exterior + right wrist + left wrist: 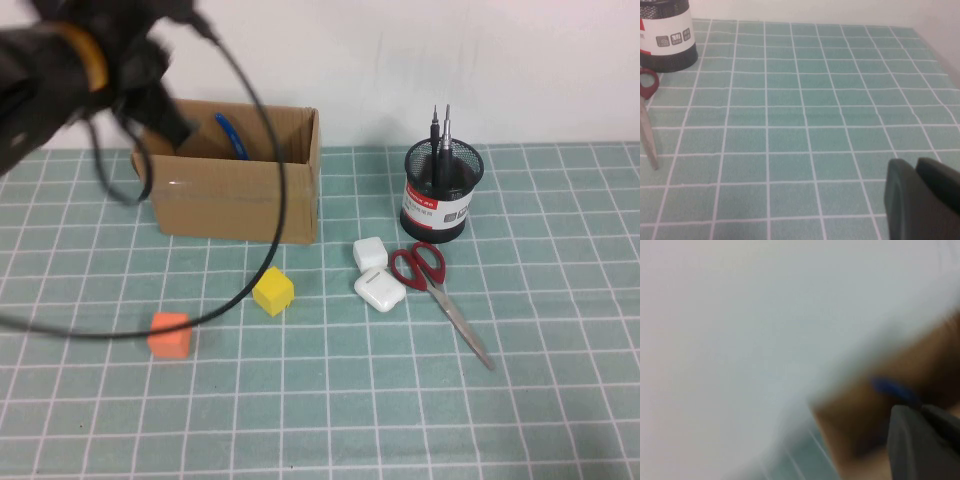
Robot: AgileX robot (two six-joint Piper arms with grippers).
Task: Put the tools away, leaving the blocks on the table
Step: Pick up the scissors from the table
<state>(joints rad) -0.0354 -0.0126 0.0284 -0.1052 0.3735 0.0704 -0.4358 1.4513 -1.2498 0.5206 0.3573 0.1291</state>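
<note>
the blue-handled pliers [231, 136] lay inside the open cardboard box [240, 205], only one blue handle showing, slanted against the box's back wall. the left gripper [172, 122] hung over the box's left end, just beside that handle, its arm reaching in from the upper left with a black cable [262, 258] looping down in front of the box and across the table [560, 420]. its jaws were closed and held nothing; in the left wrist view the dark fingers [920, 440] sat together with a blurred blue streak, probably the pliers [890, 388], just beyond them against brown card.

to the right of the box stood a black mesh pen cup [441, 190], well apart from it. in the cup two black-handled tools stood upright with metal tips up, the thin pick [435, 135] on the left and the thicker screwdriver [446, 135] touching it on the right. the cup wore a white label with a red band; its writing was too small to read.

the red-handled scissors [435, 285] lay flat in front of the cup, handles nearest it, blades pointing away to the front right. two white rounded cases [375, 275] sat just beside the scissor handles, on the box side.

the yellow block [273, 291] rested in front of the box's right half, under the cable, and the orange block [169, 335] further forward and to the left.

the right gripper [925, 200] was pressed shut and empty, low over bare table, well apart from the box on the far side of the cup [667, 37].
</note>
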